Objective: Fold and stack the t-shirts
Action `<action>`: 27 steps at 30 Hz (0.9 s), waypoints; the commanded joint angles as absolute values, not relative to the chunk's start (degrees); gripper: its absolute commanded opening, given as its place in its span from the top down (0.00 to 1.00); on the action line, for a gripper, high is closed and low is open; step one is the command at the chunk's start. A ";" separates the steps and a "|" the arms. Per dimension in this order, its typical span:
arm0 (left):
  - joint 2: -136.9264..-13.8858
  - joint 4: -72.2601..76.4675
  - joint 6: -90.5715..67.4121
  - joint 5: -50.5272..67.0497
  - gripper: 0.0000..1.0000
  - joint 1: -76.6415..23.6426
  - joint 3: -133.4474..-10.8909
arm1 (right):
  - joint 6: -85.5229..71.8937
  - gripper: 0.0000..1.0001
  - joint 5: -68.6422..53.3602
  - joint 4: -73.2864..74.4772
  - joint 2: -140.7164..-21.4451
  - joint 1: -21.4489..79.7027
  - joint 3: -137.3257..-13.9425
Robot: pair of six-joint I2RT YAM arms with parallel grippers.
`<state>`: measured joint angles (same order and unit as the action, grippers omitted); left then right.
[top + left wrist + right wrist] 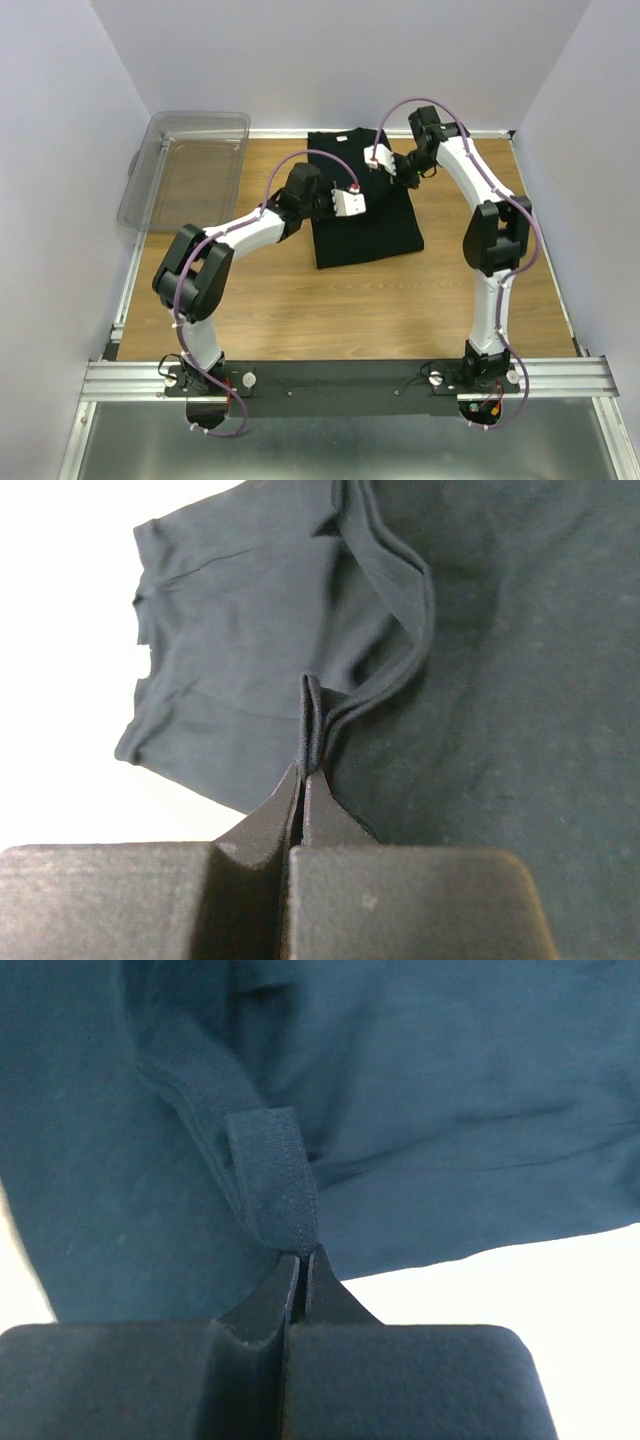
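One black t-shirt lies at the back middle of the wooden table, partly folded into a rough rectangle. My left gripper hovers over the shirt's left side. In the left wrist view it is shut on a thin ribbed edge of the t-shirt, and that edge is lifted into a loop. My right gripper is over the shirt's upper part. In the right wrist view it is shut on a folded hem strip of the t-shirt.
A clear plastic bin stands at the back left, overhanging the table edge. White walls close in the left, back and right. Bare wood lies between the shirt and the arm bases.
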<state>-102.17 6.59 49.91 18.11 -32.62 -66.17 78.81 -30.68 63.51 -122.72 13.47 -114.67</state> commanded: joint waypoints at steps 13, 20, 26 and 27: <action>-118.39 4.49 53.70 17.40 1.00 -26.98 -85.95 | 68.29 0.99 -29.27 58.63 -137.20 12.13 -132.54; -121.29 2.38 54.23 17.05 1.00 -26.90 -89.56 | 67.06 0.99 -29.18 56.78 -136.41 11.51 -131.05; -123.22 1.23 53.88 14.51 1.00 -26.98 -92.11 | 65.05 0.94 -29.18 55.55 -136.67 11.51 -130.61; -123.48 1.32 53.35 13.11 0.97 -26.98 -92.46 | 64.17 0.76 -29.27 55.02 -136.67 11.51 -130.69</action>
